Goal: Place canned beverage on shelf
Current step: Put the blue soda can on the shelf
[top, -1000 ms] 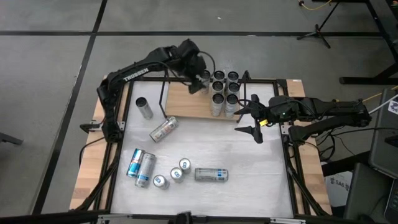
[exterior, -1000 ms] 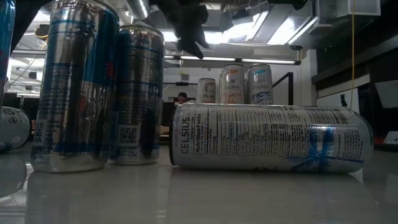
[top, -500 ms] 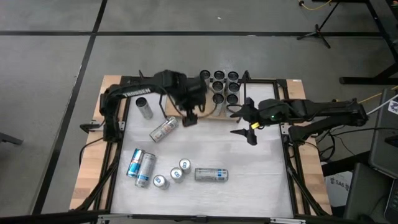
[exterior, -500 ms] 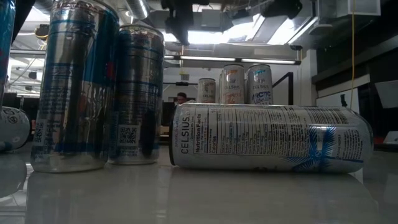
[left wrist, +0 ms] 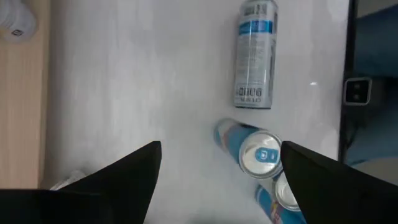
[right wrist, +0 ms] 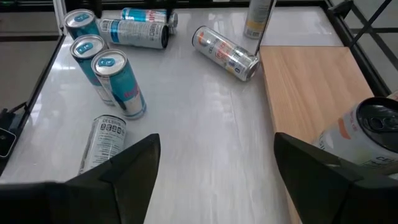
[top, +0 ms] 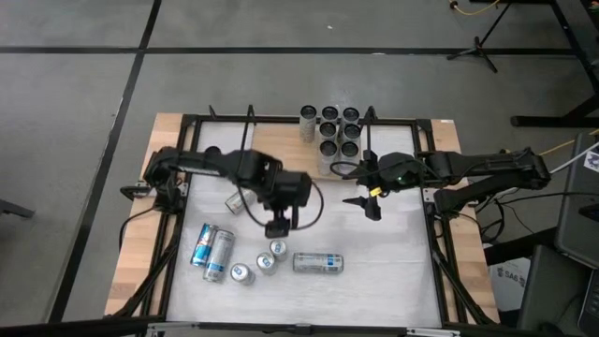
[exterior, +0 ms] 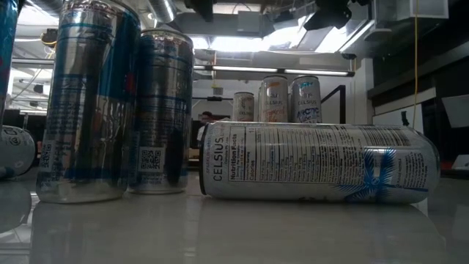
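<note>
Left hand [top: 278, 227] is open and empty, hovering over the near group of loose cans, almost above the upright can [left wrist: 262, 155] it looks down on. Step in hand, as I read it: reaching for the next can to stock. The next move calls for dropping straight down so the fingers straddle that upright can without knocking its two upright neighbours, then closing, lifting and carrying it to the shelf [right wrist: 311, 87] at the far side of the worktop [top: 393, 271].

Count, near to far:
- Three upright cans in the near cluster.
- One lying can [top: 318, 263] just beside them.
- Two lying cans [top: 211, 250] side by side, toward the left.
- One lying can [right wrist: 225, 53] mid-worktop, partly under the left arm.
- One upright can [right wrist: 258, 18] by the shelf's end.

That makes eight loose.

Right hand [top: 367, 191] is open, empty, waiting beside the shelf's near edge.

On the shelf there are seven upright cans [top: 329, 131], packed together at its right end; the rest of the board is bare.
</note>
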{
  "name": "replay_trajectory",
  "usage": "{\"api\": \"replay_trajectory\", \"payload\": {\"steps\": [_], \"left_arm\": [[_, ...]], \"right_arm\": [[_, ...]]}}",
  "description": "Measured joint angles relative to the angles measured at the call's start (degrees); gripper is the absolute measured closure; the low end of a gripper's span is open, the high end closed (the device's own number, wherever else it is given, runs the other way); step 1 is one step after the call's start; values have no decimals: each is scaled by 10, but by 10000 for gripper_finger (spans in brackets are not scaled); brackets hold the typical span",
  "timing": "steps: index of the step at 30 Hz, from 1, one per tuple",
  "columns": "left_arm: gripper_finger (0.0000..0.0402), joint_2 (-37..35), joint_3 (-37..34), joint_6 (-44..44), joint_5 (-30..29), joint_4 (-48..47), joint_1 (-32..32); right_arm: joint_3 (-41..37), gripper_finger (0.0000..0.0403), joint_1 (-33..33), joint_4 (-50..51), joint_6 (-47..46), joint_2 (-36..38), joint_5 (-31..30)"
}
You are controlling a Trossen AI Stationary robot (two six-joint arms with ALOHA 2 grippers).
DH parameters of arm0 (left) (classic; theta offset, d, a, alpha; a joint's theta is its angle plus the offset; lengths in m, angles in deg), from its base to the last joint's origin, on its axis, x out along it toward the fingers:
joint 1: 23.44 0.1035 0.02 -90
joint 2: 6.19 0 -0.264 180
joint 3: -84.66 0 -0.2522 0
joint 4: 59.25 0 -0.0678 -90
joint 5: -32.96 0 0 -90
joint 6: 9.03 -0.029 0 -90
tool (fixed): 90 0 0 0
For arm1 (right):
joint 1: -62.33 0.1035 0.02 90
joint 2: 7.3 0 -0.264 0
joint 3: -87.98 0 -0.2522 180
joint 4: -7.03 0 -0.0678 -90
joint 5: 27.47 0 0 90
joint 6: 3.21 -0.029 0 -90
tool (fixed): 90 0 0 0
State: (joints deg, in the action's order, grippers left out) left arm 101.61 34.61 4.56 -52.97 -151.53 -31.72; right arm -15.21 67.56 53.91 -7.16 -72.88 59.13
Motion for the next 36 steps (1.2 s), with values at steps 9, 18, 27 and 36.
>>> {"api": "replay_trajectory", "payload": {"steps": [9, 18, 27, 36], "left_arm": [[81, 0, -51, 13, -16, 39, -66], [81, 1, -115, 15, -19, 107, -95], [81, 1, -165, 60, -22, 133, -94], [81, 1, -189, 105, -22, 152, -96]], "right_arm": [[0, 100, 0, 0, 0, 0, 0], [0, 100, 0, 0, 0, 0, 0], [0, 100, 0, 0, 0, 0, 0], [0, 100, 0, 0, 0, 0, 0]]}}
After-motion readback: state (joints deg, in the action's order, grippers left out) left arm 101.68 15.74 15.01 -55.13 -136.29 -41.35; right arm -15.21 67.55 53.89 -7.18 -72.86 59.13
